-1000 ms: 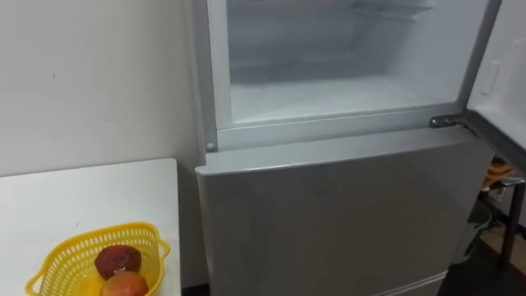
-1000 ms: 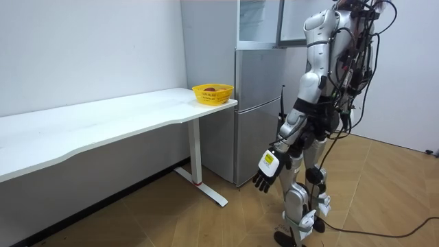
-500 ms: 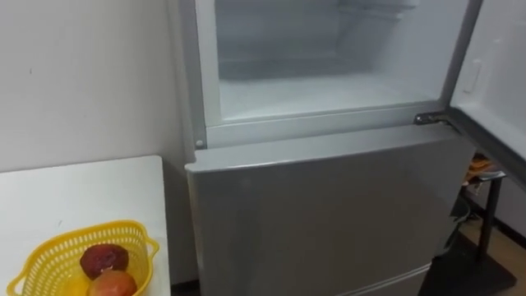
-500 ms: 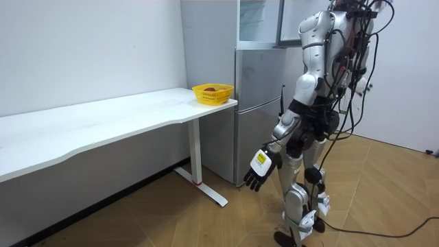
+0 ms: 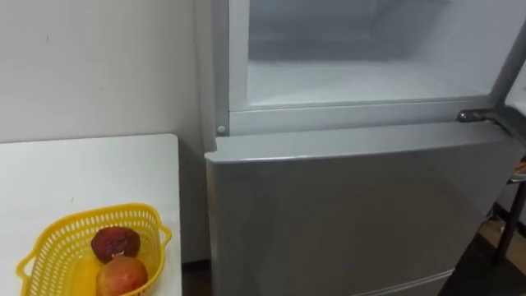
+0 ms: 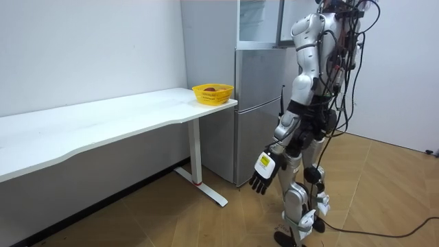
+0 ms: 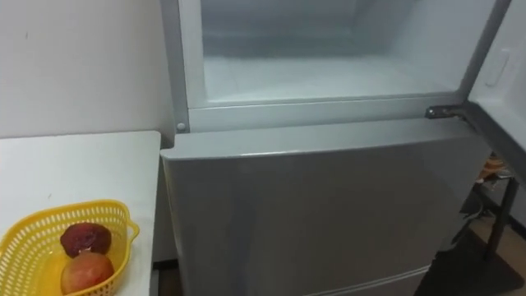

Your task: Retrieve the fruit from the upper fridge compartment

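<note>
On tabletop (image 5: 90, 168), far L: yellow basket (image 5: 37, 247) w/ dark red fruit (image 5: 115, 242) touching orange-red fruit (image 5: 122, 275) in front. Just beside, to R: fridge, upper compartment (image 5: 362, 82) open, lower door (image 5: 353, 214) shut. Upper door (image 7: 501, 66) swung out at far R. Room view: facing fridge, left hand (image 6: 264, 169) hanging low, fingers relaxed, holding nothing.

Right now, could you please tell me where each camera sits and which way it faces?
Left eye view: on the robot's head, looking down at the open upper fridge compartment, the closed lower door and the yellow basket on the white table.
Right eye view: beside it, same scene from slightly rightward.
Room view: across the room, seeing the robot from the shoulders down standing at the fridge, left robot hand hanging open.
All three share fridge and yellow basket.
</note>
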### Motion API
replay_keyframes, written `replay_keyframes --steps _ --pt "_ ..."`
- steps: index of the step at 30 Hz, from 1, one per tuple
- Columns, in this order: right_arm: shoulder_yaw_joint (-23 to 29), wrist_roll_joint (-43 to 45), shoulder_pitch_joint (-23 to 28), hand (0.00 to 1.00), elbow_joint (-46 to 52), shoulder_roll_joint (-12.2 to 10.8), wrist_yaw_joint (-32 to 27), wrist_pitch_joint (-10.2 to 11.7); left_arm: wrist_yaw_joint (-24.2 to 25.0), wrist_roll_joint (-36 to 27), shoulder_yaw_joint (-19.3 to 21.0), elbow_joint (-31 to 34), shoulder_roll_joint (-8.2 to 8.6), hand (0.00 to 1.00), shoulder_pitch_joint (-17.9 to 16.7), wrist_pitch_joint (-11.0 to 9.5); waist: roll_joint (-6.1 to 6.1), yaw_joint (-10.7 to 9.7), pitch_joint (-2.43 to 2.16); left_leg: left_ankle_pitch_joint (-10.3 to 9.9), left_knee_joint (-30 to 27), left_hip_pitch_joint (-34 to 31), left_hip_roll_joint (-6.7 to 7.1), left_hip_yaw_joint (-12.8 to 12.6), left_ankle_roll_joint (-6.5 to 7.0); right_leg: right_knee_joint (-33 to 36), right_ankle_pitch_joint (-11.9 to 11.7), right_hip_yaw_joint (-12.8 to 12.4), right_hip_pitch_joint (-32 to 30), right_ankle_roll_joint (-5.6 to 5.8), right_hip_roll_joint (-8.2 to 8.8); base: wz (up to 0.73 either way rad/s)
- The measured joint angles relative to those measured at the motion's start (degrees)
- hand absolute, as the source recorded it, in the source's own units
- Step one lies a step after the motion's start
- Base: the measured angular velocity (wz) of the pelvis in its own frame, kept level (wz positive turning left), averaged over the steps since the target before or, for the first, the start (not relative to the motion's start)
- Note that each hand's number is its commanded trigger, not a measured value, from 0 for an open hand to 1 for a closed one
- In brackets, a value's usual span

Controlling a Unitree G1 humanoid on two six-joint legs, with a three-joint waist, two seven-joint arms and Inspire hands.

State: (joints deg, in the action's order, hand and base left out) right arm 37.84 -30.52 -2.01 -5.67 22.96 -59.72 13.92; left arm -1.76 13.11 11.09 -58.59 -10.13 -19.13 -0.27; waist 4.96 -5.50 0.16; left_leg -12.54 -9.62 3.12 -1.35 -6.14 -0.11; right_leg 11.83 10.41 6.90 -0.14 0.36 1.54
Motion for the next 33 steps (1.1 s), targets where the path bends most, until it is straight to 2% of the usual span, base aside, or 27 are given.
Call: replay_keyframes --steps 2,3,8,13,15,17,18,19,22,25,26,29,33 --pt "-1.1 6.7 0.0 0.00 2.7 0.0 0.3 -0.1 0.2 0.1 -0.2 -2.4 -0.08 0.00 0.9 -0.2 -0.39 0.8 0.04 0.0 0.0 0.3 -0.02 0.0 0.00 -0.1 0.0 0.4 0.4 -0.03 0.09 0.00" --pt "-1.4 8.3 0.0 0.00 2.9 0.0 0.4 -0.1 0.2 0.1 -0.3 -2.6 -0.08 0.00 0.9 -0.2 -0.17 0.7 0.18 0.0 0.0 0.3 -0.01 0.0 0.00 0.0 0.0 0.5 0.4 -0.03 0.13 0.00" --pt "-4.9 16.6 0.0 0.00 7.2 0.0 0.4 -0.2 -0.2 0.3 -0.6 -5.5 -0.09 0.00 1.1 -0.3 -0.89 1.3 0.12 0.0 0.0 0.6 -0.04 0.1 0.00 0.8 0.1 0.5 0.1 -0.18 0.18 0.00" --pt "-7.6 19.7 0.0 0.00 14.3 0.0 0.7 -0.2 -0.2 0.1 -1.0 -7.2 0.26 0.00 1.5 -0.4 -0.55 2.8 0.25 0.0 -0.3 1.1 -0.04 0.1 -0.01 0.8 0.2 0.5 0.3 -0.15 0.15 0.00" --pt "-8.3 19.7 0.0 0.00 18.8 0.0 1.3 1.1 -0.1 0.2 -1.8 -7.4 0.16 0.00 1.7 -1.0 -0.12 3.8 0.34 0.0 -0.5 1.6 -0.04 0.2 -0.01 0.6 0.4 0.4 0.9 -0.13 0.14 0.02" --pt "-10.1 21.1 -0.1 0.00 23.0 0.0 2.2 3.5 0.2 0.3 -3.1 -7.5 0.16 0.00 2.0 -1.9 0.65 4.5 0.13 0.0 -0.8 1.6 -0.04 0.4 -0.02 0.2 0.3 0.6 1.5 -0.10 0.13 0.08" --pt "-10.5 22.0 -0.2 0.00 23.4 0.0 2.5 4.0 0.2 0.3 -3.2 -7.6 0.16 0.00 2.1 -2.2 0.66 4.5 0.05 0.0 -0.8 1.5 -0.03 0.6 -0.02 0.0 0.3 0.8 1.6 -0.09 0.13 0.17" --pt "-11.6 24.1 -0.5 0.00 24.2 0.0 3.0 4.4 0.2 0.1 -3.6 -7.7 0.05 0.00 2.2 -2.8 0.73 4.5 0.21 0.0 -0.9 1.4 -0.03 1.1 -0.02 -0.2 0.1 1.3 2.1 -0.08 0.12 0.16" --pt "-13.8 28.7 -1.9 0.00 25.1 0.0 5.8 5.5 0.8 0.0 -4.9 -7.9 0.09 0.00 2.4 -2.8 1.00 5.6 0.08 0.0 -1.0 1.6 -0.01 1.2 -0.02 -0.2 0.0 1.3 2.4 -0.08 0.14 0.04" --pt "-16.4 29.4 -3.9 0.00 26.1 0.0 9.8 5.5 1.3 0.1 -5.3 -8.1 0.06 0.00 2.9 -2.8 0.34 6.0 0.13 0.0 -0.7 1.5 -0.02 1.6 -0.02 -0.2 -0.1 1.6 2.7 -0.12 0.15 0.03" --pt "-18.0 30.4 -4.9 0.00 26.2 0.0 11.3 5.4 1.3 0.1 -5.5 -8.5 0.06 0.00 3.2 -2.8 -0.04 6.1 0.37 0.0 -0.5 1.5 -0.04 1.7 -0.02 -0.3 -0.1 1.7 2.9 -0.12 0.12 0.06" --pt "-22.2 31.0 -5.8 0.00 26.2 0.5 15.9 5.2 1.4 0.1 -5.8 -8.6 0.06 0.00 3.4 -2.8 -0.81 6.3 0.39 0.0 -0.2 1.8 -0.08 1.7 -0.03 -0.3 -0.1 1.8 3.1 -0.16 0.10 0.01" --pt "-25.7 30.8 -5.7 0.00 23.8 0.6 22.2 4.7 1.5 0.0 -5.8 -9.0 -0.03 0.00 3.3 -2.7 -0.99 7.1 0.51 0.0 -0.4 2.5 -0.10 1.8 -0.02 -0.2 -0.1 1.8 3.5 -0.21 0.12 0.00"
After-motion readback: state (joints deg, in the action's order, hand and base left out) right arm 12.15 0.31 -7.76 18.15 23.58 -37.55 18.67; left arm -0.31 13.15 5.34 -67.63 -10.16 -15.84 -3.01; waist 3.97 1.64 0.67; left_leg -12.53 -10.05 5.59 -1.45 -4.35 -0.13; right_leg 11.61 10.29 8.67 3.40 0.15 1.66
